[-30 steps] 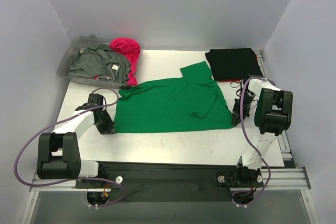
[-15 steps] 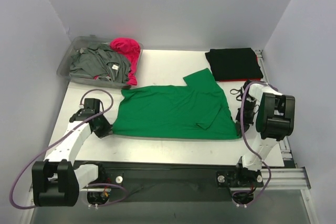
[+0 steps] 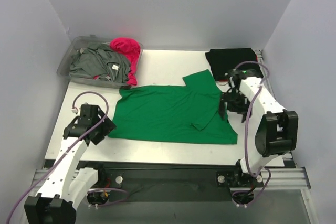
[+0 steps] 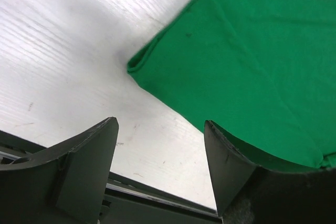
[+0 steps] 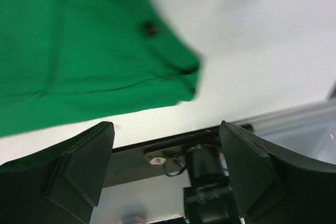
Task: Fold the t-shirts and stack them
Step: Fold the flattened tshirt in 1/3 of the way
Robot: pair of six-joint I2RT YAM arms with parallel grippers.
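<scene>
Green t-shirt [image 3: 168, 116] lies spread flat across the middle of the white tabletop [image 3: 168, 69], collar side to the right. One sleeve is folded in over the body and the other points toward the far right corner. The left claw [image 3: 106, 128] sits at the shirt's near-left corner; its wrist view shows the jaws standing well apart, with bare tabletop between them and the cloth's corner just ahead. The right claw [image 3: 224, 104] hangs over the shirt's right edge, jaws likewise spread wide and gripping nothing, with a cloth corner visible beyond them in its slightly blurred wrist view. A folded black t-shirt [image 3: 233, 62] rests at the far right of the tabletop, just beyond the green sleeve. A grey t-shirt [image 3: 97, 61] and a pink t-shirt [image 3: 128, 48] lie crumpled in the clear bin [image 3: 84, 79] at the far left
</scene>
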